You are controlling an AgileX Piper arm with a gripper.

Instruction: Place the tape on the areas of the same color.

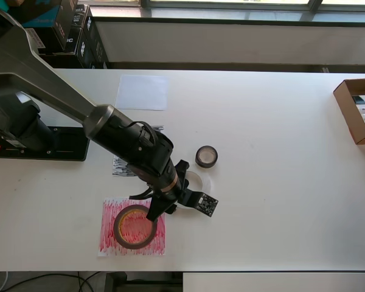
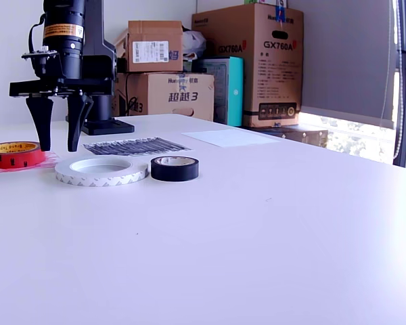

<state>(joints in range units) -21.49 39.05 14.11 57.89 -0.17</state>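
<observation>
1. Tape rolls are seen at three spots on the white surface (image 1: 280, 182). The dark red roll (image 1: 134, 227) lies flat on the red-scribbled sheet (image 1: 109, 240), within its edges in the overhead view; in the exterior view the same roll (image 2: 13, 154) sits at the far left edge of the frame.
2. The end effector (image 1: 162, 211) is held just beside the red roll's rim, on the side toward the white roll. In the exterior view its two dark fingers (image 2: 39, 119) point straight down with a clear gap between them, and nothing is gripped; the tips (image 2: 57, 145) hang close to the surface, between the red roll and the black-scribbled sheet behind.
3. The white roll (image 2: 101, 170) lies flat on the bare surface, mostly hidden under the arm in the overhead view, where only part of its ring (image 1: 201, 180) is seen.
4. The small black roll (image 1: 206, 156) rests flat on bare surface, just beside the white roll in the exterior view (image 2: 174, 168).
5. The black-scribbled sheet (image 2: 135, 145) is largely covered by the arm from above (image 1: 120, 166), with no roll seen on it.
6. The plain white sheet (image 1: 142, 92) lies farther back, carrying nothing.
</observation>
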